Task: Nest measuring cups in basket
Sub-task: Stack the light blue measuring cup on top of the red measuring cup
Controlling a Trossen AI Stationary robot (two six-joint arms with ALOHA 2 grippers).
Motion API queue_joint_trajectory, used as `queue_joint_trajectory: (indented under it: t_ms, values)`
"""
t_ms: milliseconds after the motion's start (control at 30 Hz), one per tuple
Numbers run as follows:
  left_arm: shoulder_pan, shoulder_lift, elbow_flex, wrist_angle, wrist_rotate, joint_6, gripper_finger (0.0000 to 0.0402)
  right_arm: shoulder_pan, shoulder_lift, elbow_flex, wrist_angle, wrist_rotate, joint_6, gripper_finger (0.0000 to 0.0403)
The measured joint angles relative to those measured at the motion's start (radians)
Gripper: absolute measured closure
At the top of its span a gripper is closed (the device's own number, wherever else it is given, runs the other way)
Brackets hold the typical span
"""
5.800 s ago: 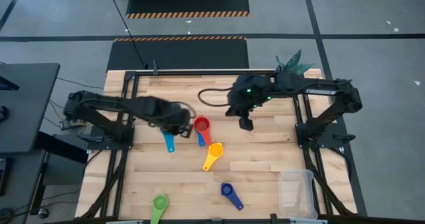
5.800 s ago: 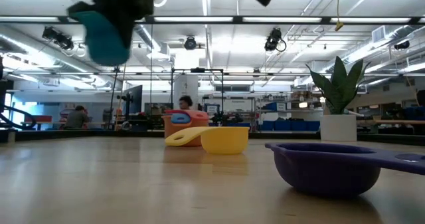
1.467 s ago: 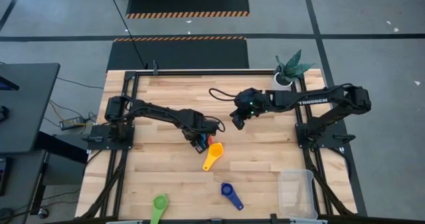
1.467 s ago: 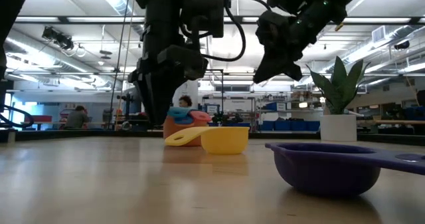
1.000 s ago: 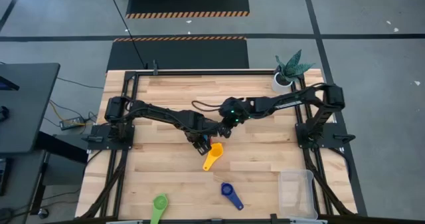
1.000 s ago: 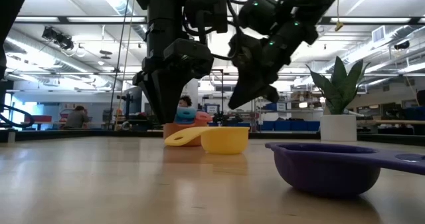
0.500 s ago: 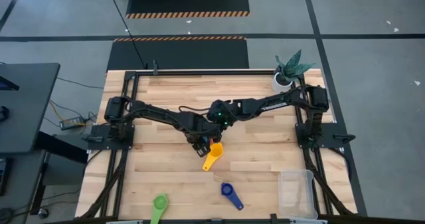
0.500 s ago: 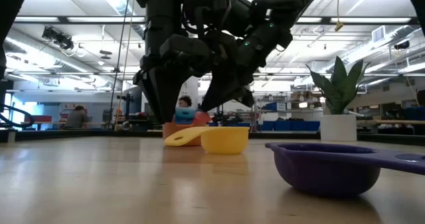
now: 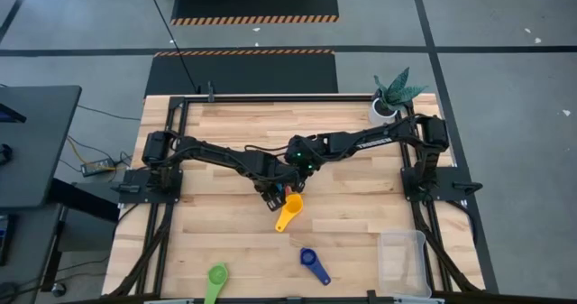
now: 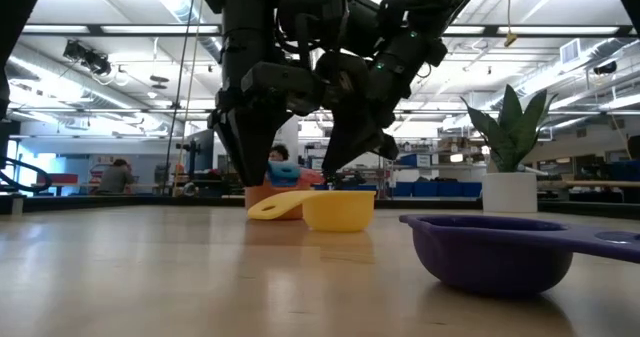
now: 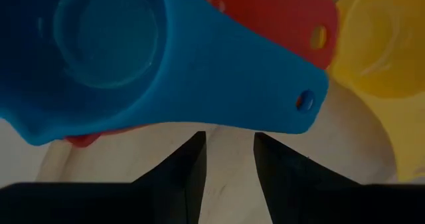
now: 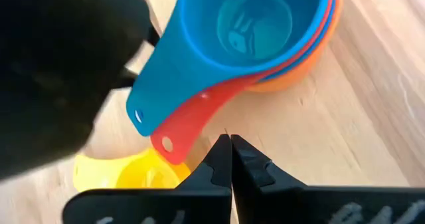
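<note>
A light blue measuring cup (image 12: 255,18) sits nested in a red cup (image 12: 199,111), which sits in an orange one (image 12: 305,71), at the table's middle (image 9: 280,193). A yellow cup (image 9: 287,212) lies just in front of this stack. My left gripper (image 11: 229,144) points straight down over the light blue cup's handle (image 11: 219,84), fingers open. My right gripper (image 12: 230,144) is shut and slants down from the right beside the stack (image 10: 280,182), with nothing between its fingers. The basket (image 9: 403,262) stands at the near right corner. My left gripper stands open just over the light blue cup's handle (image 11: 265,111), coming from above. Whether the fingertips (image 11: 196,151) touch the handle, I cannot tell. The cup rests in the stack on the table.
A dark blue cup (image 9: 309,260) and a green cup (image 9: 216,276) lie near the front edge. A white plant pot (image 9: 386,108) stands at the far right. Both arms crowd the table's middle; bare wood lies to the left and far side.
My right gripper, still shut, has moved toward the table's left and down, closing in on the stack beside my left gripper. The stack and the yellow cup have stayed where they were.
</note>
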Motion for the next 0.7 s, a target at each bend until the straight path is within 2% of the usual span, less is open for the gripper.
queue_joint_trajectory:
  t_ms: [133,233,700]
  values:
    - [0.000,0.003,-0.003,-0.004,-0.002,0.044,0.0269,0.004,0.031,-0.002,0.019,-0.022,-0.006,0.0403]
    - [-0.002,0.005,-0.003,-0.002,0.000,0.059,0.0269,0.007,0.059,-0.002,0.067,-0.076,-0.007,0.0403]
    - [-0.005,0.002,-0.006,0.031,-0.035,0.148,0.0269,0.008,0.064,-0.008,0.126,-0.104,-0.060,0.0403]
